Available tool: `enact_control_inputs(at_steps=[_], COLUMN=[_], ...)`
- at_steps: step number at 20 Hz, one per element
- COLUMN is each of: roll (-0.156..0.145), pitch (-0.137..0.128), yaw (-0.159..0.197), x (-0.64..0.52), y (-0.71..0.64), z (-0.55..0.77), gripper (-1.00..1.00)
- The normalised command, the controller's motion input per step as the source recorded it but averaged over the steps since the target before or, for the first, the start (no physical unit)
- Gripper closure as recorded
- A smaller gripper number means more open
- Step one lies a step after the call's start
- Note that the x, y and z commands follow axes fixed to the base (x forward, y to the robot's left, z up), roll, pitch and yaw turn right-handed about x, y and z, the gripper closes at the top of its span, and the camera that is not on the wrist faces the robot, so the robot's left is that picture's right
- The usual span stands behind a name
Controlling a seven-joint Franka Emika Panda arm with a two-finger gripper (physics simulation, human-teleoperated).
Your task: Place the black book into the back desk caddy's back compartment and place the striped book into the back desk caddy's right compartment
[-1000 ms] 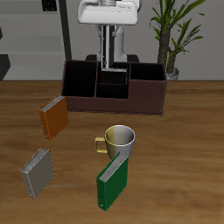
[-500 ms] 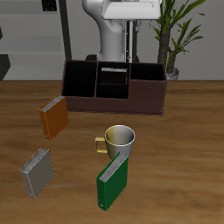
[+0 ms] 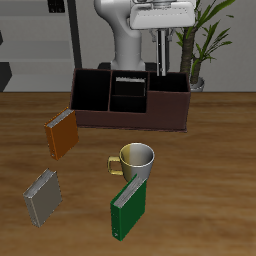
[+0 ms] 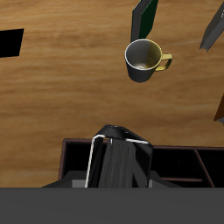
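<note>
The end effector (image 3: 158, 66) hangs high over the back desk caddy (image 3: 130, 118), above the partition next to the wide end section. Its fingers are short and sit beside the top of a long thin strip in the exterior view, a book seen edge-on, and the wrist view doesn't show the tips at all, but they're closed on the book. The striped book is hanging from them.

Closest thing below it is the black book (image 3: 130, 79). It stands upright in the narrow rear slot of the caddy's middle section, pale edge up. From the wrist view, the striped book (image 4: 118, 162) shows as a dark slab with a light outline, held above the caddy (image 4: 74, 157).

I can spot the striped book in both views. The wide end section's inside is too dark to read.

Further out on the tabletop (image 3: 210, 170) towards its front edge there's a yellowish mug (image 3: 136, 158), with a green book (image 3: 128, 208) standing in front of it. Off to one side lies an orange book (image 3: 61, 133), and farthest away a grey book (image 3: 42, 197).
</note>
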Motion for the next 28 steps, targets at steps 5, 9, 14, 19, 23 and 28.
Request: enact_control_inputs(at_steps=[5,9,14,19,23,28], roll=[0.023,-0.027,-0.043,-0.038,0.013,0.006], pitch=[0.010,0.014,0.009,0.040,0.041,0.030], yaw=[0.016,-0.019,0.013,-0.027,-0.003,-0.001], x=[-0.20,-0.20,-0.02,0.07,-0.06,-0.08], y=[0.25,0.17,-0.02,-0.08,0.08,-0.08], z=[-0.06,-0.06,-0.10,-0.14,-0.15,-0.15], gripper=[1.00,1.00,1.00,1.00,1.00,1.00])
